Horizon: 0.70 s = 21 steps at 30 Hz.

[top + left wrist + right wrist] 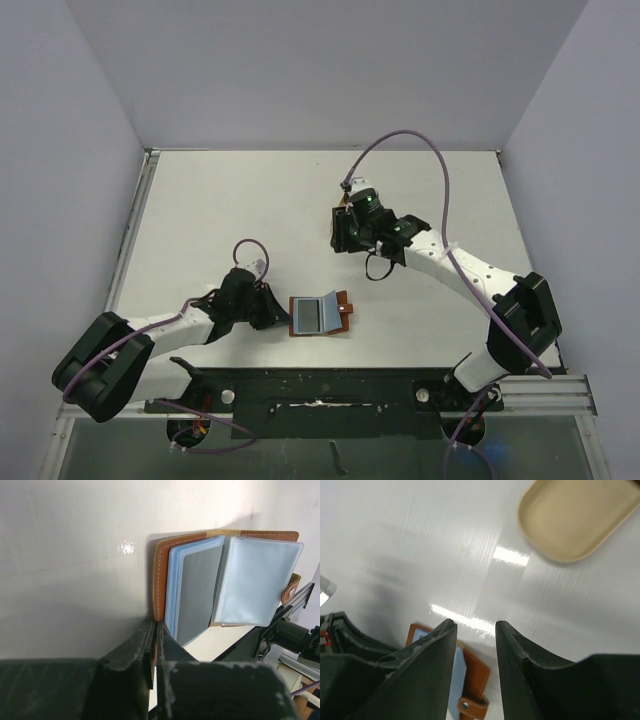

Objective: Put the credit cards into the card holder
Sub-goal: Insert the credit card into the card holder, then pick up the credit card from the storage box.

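I count two end effectors, one holder, one tray, and only one card I can be sure of.

My left end effector is clamped on the holder, which lies open at about the middle of the desk's near edge. My right end effector hangs over the middle of the desk, well apart from the holder and on its far side. Its jaws stand apart with nothing between them.

My left wrist view shows what the top view cannot. My fingers pinch one edge of the brown cover, with a strip of brown showing between them. Inside, clear sleeves lie stacked, and a grey card sits in the front one. One sleeve leaf stands up from the spine, pale blue-grey. I cannot tell whether it holds a card. A snap tab pokes out behind that leaf.

Only my right wrist view shows the tray, a tan oval on the desk beyond my fingertips. In the top view my right arm covers it. The same wrist view also catches the holder below my fingertips, with its tab at the bottom. The top view shows both arms at once, with the holder between them.
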Motion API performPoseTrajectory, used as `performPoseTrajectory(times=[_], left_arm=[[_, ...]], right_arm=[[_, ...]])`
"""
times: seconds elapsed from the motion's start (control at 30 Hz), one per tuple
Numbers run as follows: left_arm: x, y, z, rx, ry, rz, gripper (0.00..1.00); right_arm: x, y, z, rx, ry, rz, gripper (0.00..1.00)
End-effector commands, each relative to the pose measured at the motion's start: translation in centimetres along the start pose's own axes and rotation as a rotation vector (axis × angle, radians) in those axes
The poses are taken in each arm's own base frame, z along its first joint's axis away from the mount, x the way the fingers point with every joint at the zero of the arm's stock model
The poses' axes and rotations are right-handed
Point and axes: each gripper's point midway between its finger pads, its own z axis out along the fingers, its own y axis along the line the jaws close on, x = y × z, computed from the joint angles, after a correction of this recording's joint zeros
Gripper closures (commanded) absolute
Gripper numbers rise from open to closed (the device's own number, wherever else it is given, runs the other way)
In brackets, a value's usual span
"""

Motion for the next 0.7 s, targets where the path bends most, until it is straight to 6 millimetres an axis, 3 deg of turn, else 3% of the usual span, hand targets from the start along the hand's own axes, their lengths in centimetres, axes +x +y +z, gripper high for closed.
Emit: performPoseTrajectory(times=[0.0,0.17,0.27,0.47,0.67], left_arm=[[-0.9,-1.5,-0.3,0.031,-0.021,0.046,1.00],[-1.0,-1.9,-0.5,0.039,-0.020,0.053,1.00],[-1.0,-2.0,-0.5,0.045,-0.017,0.054,0.99],[-0.7,-2.2,-0.7,0.059,-0.007,0.055,0.99],[-0.7,-2.3,-0.8,0.068,-0.009,0.055,0.99]], right_arm=[[-5.9,-4.7,-0.8,0.143,-0.109,-0.147,0.61],[-9.8,-9.3,0.2,0.261,-0.129,-0.248,0.56],[-11.4,-11.1,1.0,0.323,-0.127,-0.322,0.54],[-13.5,-13.7,3.9,0.386,-0.097,-0.453,0.50],[-15.3,-14.8,6.6,0.403,-0.077,-0.532,0.47]])
